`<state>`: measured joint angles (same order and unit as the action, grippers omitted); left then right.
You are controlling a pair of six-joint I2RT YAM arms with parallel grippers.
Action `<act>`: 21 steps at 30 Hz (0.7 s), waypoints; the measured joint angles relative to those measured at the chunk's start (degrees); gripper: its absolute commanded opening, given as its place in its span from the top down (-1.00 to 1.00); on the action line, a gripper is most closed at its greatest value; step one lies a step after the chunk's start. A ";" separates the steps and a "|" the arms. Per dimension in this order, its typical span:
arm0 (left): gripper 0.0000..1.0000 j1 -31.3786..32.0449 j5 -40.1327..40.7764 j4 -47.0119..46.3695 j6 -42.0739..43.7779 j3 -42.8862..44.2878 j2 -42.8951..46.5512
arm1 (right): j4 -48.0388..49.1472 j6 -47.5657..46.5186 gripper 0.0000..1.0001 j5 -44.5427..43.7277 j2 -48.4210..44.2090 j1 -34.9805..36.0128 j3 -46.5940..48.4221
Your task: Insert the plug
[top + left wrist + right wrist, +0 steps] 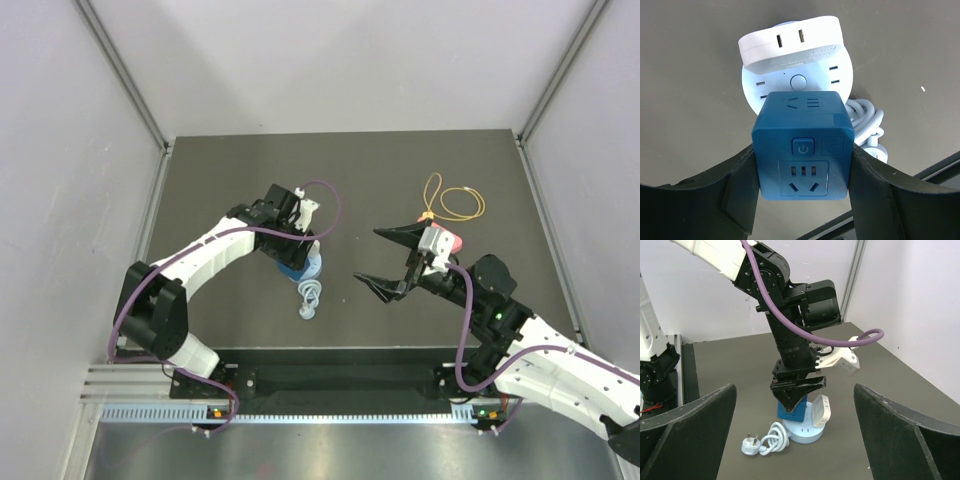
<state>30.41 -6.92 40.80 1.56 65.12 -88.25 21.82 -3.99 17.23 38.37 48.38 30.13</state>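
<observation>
The plug is a blue cube adapter (803, 150) with a power button and a socket face. My left gripper (803, 170) is shut on it, one finger on each side. The cube stands on top of the round pale-blue socket base (802, 432), beside a white adapter (821, 411) that stands on the same base. Whether the cube's pins are seated I cannot tell. In the top view the left gripper (298, 250) covers most of the cube (292, 268). My right gripper (368, 255) hangs open and empty to the right, facing the base.
The base's pale cable (774, 437) coils on the dark table (220, 190) and ends in a three-pin plug (750, 446) in front of it. A thin orange loop of cord (452, 203) lies at the back right. Grey walls with metal rails bound the table.
</observation>
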 measured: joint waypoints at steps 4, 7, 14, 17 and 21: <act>1.00 0.00 -0.24 0.00 -0.17 0.00 0.00 | 0.00 -0.04 -0.99 0.00 0.00 0.00 0.00; 1.00 0.00 -0.68 0.00 -0.31 0.00 0.00 | 0.00 -0.07 -0.99 0.00 0.00 0.00 0.00; 1.00 0.07 -1.27 0.07 -0.59 0.00 0.00 | 0.00 -0.39 -0.99 0.00 0.07 0.00 0.00; 1.00 0.13 -1.29 0.11 -0.66 0.00 0.00 | 0.00 -0.44 -0.99 0.00 0.07 0.00 0.00; 1.00 0.37 -1.22 0.24 -0.81 0.02 0.00 | 0.00 -0.46 -0.99 0.00 0.11 0.00 0.00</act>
<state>30.79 -8.14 41.04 0.75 65.14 -88.25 21.82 -4.45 17.23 38.48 48.38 30.13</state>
